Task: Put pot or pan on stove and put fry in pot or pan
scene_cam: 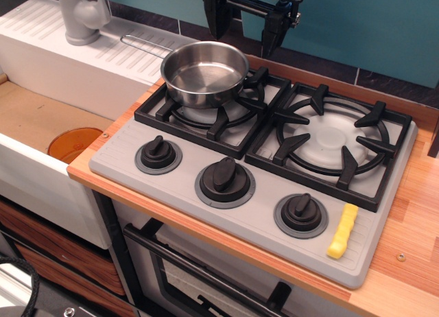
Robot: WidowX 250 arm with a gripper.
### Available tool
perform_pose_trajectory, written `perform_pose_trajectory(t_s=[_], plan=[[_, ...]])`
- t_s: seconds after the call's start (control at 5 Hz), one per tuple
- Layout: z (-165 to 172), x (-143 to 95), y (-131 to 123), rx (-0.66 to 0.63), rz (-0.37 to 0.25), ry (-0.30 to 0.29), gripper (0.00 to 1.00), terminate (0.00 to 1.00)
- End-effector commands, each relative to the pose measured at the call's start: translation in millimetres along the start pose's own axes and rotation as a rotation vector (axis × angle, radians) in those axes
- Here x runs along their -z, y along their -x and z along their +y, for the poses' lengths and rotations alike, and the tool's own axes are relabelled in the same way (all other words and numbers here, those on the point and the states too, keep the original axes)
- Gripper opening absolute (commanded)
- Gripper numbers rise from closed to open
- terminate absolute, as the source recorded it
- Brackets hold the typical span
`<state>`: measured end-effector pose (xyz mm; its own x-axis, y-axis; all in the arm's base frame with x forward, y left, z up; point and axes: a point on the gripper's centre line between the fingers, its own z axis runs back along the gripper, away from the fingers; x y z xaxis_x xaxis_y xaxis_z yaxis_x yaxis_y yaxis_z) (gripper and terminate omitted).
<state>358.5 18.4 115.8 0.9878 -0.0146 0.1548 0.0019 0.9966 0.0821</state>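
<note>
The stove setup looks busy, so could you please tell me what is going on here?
A robot arm's end effector hangs above the back of the stove, fingers apart, holding nothing. The saucepan sits on the left burner, empty. The yellow fry lies on the stove's front right corner beside the right-hand knob, not yet in the pan.

End effector [247, 30] high at top edge, fingers down, spread, empty.

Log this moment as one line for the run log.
pot: on stove's left burner | fry: on stove front right, by right knob | gripper: open, empty, above behind pot | next: fetch fry
</note>
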Motion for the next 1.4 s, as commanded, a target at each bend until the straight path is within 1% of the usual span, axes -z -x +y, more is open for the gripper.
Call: perform_pose_trajectory(t_s=[0.0,0.2,0.4,0.6,0.8,1.0,1.2], plan=[[0.0,0.0,0.0,0.0,0.0,0.0,1.0,0.0],[1.5,18.9,-2.4,0.006,-0.021,-0.015,1.0,0.0],[0.6,38.0,-3.5,0.0,-0.05,-0.011,1.0,0.0],[-1.0,50.1,-1.6,-0.004,-0.072,-0.005,1.0,0.0],[-1.8,58.6,1.4,-0.03,-0.086,0.029,1.0,0.0],[-6.2,66.4,3.4,-0.065,-0.066,0.018,0.0,0.0],[-14.6,62.7,5.4,-0.093,-0.062,-0.013,0.0,0.0]])
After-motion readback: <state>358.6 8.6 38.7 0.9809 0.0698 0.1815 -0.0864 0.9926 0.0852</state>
